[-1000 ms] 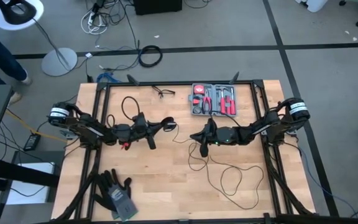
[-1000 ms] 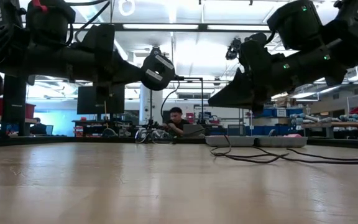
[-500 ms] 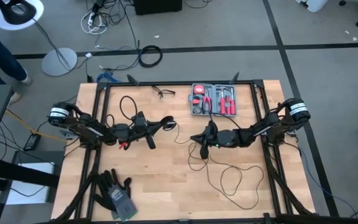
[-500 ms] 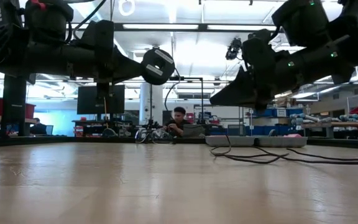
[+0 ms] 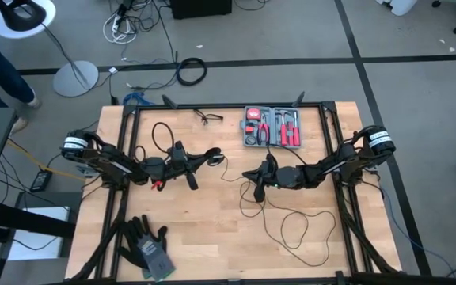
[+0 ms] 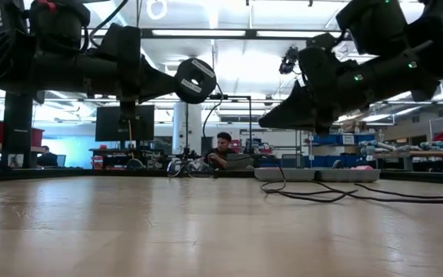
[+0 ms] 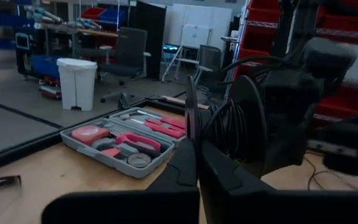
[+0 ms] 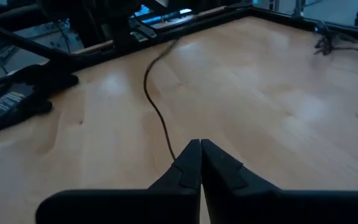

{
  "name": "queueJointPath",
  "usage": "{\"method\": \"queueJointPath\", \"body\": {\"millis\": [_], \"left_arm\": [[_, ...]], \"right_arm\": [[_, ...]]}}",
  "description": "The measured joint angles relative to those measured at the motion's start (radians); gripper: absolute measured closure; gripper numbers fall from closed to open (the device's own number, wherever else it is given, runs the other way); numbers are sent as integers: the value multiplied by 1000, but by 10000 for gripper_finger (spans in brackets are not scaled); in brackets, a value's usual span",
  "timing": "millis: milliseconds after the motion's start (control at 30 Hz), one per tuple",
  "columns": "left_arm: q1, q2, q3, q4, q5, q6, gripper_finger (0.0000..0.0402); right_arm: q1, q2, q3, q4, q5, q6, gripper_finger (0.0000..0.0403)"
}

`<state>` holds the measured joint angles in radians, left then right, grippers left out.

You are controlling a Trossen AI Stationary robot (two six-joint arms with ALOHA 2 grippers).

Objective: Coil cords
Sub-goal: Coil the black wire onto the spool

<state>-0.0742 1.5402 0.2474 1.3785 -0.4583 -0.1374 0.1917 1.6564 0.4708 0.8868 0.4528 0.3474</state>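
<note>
My left gripper [image 5: 214, 157] pinched on thin black cable [image 5: 291, 229] near puck; my right gripper [image 8: 200, 163] empty above same cable mid-table.

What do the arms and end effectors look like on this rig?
Both arms are dark, near-black segmented links. Each base joint carries a white ring with a black centre. The left end effector and right end effector have tapered black fingers. Small green lights glow on the right arm; the left arm has a red fitting on top.
</note>
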Motion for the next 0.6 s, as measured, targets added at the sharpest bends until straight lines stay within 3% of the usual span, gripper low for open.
{"method": "queueJointPath", "body": {"millis": [167, 367, 600], "left_arm": [[0, 0, 0, 17, 0, 50, 401], [0, 0, 0, 26, 0, 4, 401], [0, 0, 0, 56, -7, -1, 401]], "right_arm": [[19, 63, 82, -19, 4, -106, 381], [37, 141, 177, -134, 180, -134, 397], [42, 159, 269, -208, 180, -162, 393]]}}
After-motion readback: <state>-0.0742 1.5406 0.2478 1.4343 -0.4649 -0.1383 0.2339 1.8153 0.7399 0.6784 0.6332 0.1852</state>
